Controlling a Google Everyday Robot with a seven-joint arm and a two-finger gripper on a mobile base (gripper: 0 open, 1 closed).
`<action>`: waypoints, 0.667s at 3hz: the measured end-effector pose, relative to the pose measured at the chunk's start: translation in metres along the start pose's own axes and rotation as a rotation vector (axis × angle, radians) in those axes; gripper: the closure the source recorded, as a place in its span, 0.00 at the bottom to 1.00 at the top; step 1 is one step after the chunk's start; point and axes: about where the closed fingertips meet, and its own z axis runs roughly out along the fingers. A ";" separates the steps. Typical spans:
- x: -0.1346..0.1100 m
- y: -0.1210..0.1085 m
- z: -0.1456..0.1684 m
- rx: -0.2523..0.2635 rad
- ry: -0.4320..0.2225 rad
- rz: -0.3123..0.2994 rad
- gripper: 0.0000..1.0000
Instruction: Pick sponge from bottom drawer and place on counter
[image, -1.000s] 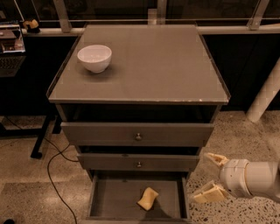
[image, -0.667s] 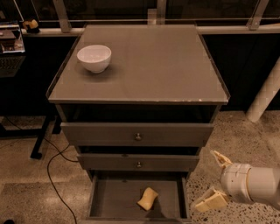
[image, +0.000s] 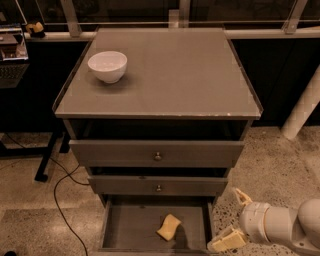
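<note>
The gripper (image: 233, 219) hangs low at the near right, just outside the right front corner of the bottom drawer (image: 127, 226). Its two cream fingers (image: 227, 240) are spread wide with nothing between them, one nearer the floor and one higher and farther back, both pointing left toward the cabinet.

The bottom drawer is pulled out and holds one thing, the sponge (image: 169, 227). It lies flat on the grey drawer floor, right of the middle and toward the front edge, near the gripper but apart from it. Its long axis runs on a slant, from near left to far right.

Above it, the middle drawer (image: 125, 186) and the upper drawer (image: 115, 152) each stick out a little, each with a small knob. On the counter (image: 175, 75) a white bowl (image: 107, 66) stands upright at the far left; its inside is hard to see.
</note>
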 end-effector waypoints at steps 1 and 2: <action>0.026 0.001 0.030 -0.008 0.004 0.046 0.00; 0.050 0.003 0.062 -0.040 0.030 0.093 0.00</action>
